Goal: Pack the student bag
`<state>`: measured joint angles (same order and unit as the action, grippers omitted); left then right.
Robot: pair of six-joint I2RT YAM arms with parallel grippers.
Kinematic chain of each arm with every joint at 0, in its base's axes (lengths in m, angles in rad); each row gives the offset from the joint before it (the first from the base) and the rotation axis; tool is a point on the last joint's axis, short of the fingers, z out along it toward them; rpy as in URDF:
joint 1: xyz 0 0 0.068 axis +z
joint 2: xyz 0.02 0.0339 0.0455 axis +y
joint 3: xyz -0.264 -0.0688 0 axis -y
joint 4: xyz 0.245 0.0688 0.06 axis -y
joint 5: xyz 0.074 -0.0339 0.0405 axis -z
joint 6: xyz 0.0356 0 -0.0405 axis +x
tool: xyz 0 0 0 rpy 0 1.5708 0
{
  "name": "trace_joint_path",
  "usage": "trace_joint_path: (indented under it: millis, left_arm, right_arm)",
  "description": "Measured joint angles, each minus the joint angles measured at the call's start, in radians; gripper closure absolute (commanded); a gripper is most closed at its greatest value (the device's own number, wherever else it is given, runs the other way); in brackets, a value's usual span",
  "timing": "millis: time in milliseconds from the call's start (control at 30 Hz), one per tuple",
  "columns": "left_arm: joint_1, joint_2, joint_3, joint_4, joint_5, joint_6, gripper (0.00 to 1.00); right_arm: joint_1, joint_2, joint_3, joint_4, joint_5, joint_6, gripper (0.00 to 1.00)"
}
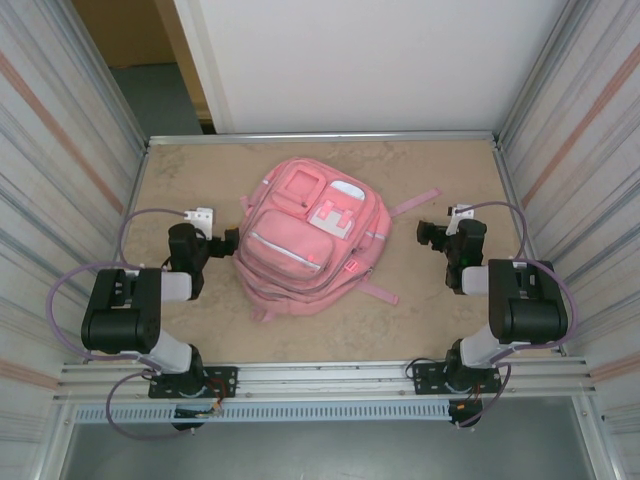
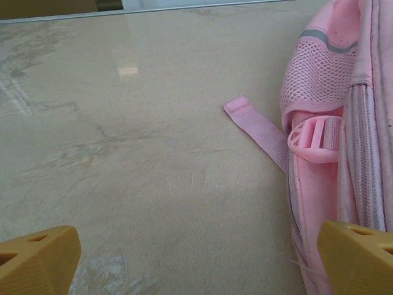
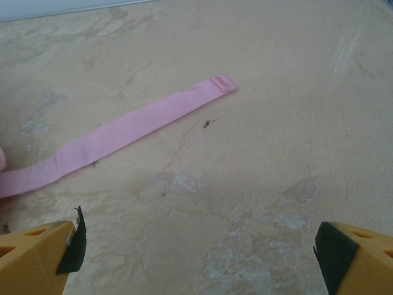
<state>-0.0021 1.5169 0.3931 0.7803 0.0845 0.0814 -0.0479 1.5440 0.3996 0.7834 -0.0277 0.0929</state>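
The student bag [image 1: 310, 240] lies mid-table. The left gripper [image 1: 228, 241], jaws wide and empty, sits beside it, perhaps touching; the right gripper [image 1: 430, 235] likewise, near a strap [image 3: 123, 132].

Top view looks down from behind; wrist views sit low, close, facing forward, sharing the large pink fabric backpack [image 1: 310, 240].

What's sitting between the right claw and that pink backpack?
Bare tabletop and one loose pink strap trailing from the backpack, flat ahead of the right gripper; the right wrist and top views show it.
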Motion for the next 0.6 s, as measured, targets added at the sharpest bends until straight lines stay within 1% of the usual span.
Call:
trace_joint_path:
  millis: [600]
  left_arm:
    - [0.0,0.0,0.0,0.0,0.0,0.0,0.01]
  right_arm:
    - [0.013,0.0,0.0,0.002,0.011,0.0,0.01]
